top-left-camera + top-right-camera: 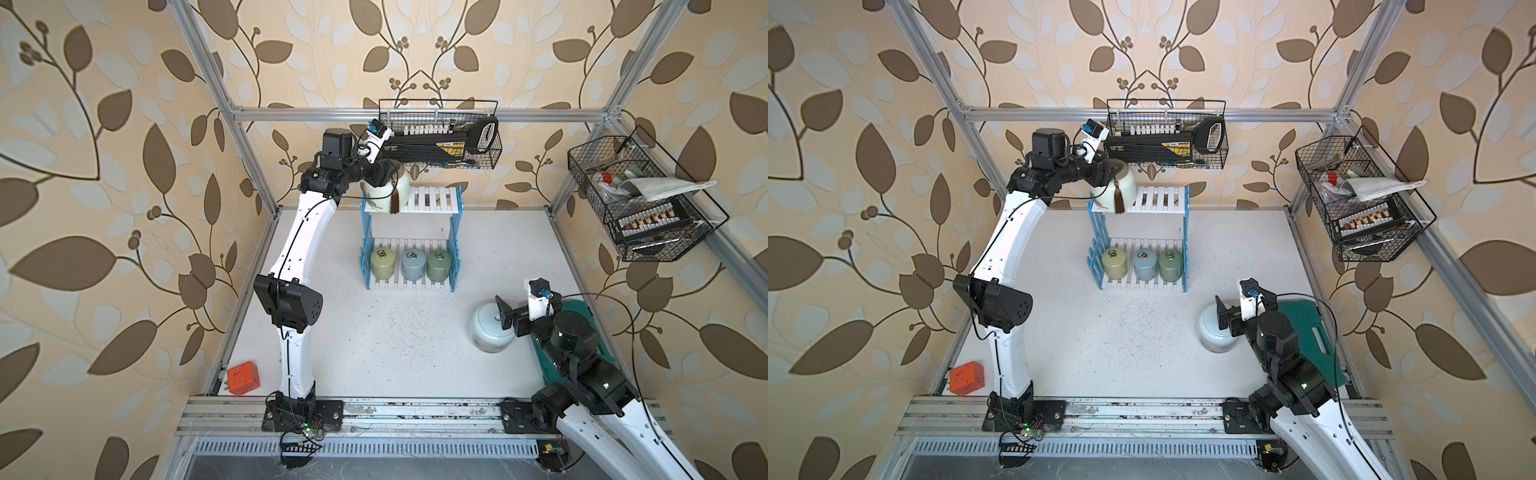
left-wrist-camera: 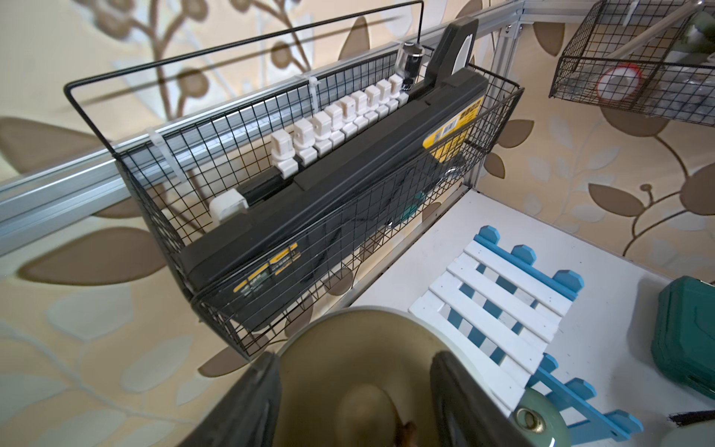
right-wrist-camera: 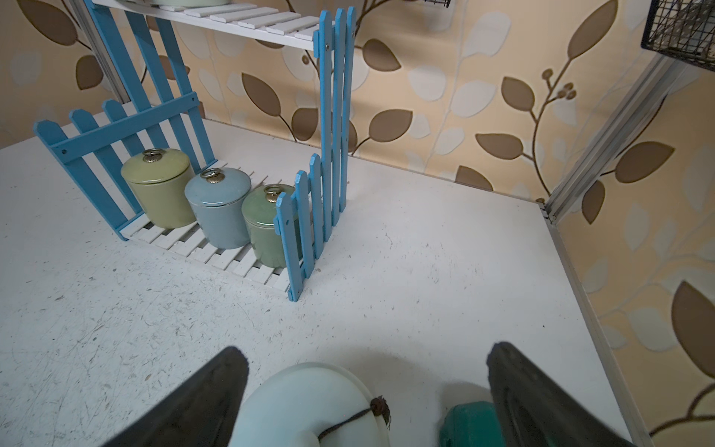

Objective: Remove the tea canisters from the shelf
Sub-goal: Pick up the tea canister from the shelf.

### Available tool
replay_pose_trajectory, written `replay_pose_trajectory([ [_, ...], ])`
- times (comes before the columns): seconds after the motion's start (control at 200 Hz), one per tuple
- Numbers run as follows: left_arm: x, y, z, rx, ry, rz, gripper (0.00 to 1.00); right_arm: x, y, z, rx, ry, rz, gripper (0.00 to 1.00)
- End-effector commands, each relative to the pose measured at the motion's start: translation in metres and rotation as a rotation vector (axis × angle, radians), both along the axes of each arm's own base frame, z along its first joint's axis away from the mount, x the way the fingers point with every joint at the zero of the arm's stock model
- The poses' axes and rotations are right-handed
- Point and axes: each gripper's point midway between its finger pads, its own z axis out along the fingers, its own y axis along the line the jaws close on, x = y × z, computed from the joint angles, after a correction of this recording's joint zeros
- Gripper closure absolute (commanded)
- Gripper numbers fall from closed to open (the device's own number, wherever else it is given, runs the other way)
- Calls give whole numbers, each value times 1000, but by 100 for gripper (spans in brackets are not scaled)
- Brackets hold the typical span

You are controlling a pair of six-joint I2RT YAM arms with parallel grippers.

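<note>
Left wrist: cream jar [image 2: 356,340] beneath basket [image 2: 162,185] (close)

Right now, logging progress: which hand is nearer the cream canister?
Left. The left hand straddles the cream canister from above; the right hand sits far off, at the pale-blue canister.

The shelf [image 1: 436,198] is standing at the back of the table [image 1: 374,353]. The tasselled canister [image 1: 380,194] is sitting on its upper board, at the left end. Three small canisters [image 1: 412,264] are standing in a row on the lower board. The knob-lidded canister [image 1: 484,330] is resting on the table, in front of the shelf and to its right.
</note>
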Motion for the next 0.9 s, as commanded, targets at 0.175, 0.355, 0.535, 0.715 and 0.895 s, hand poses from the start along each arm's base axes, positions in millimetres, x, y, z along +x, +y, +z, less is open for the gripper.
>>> replay_pose_trajectory([
  [0.175, -7, 2, -3, 4, 16, -7, 74, 0, -4, 2, -3, -25, -16, 1],
  [0.355, -18, 3, 4, -5, 18, -17, 100, 0, -4, 2, -6, -25, -18, 1],
  [0.535, -23, 2, 22, -18, -29, -31, 100, 1, -8, 1, -15, -23, -39, 1],
  [0.715, -26, 2, 59, -35, -154, -44, 100, 0, -9, 2, -12, -32, -44, 1],
  [0.895, -32, 2, 97, -65, -272, -54, 100, 0, -7, 3, -7, -34, -32, 1],
])
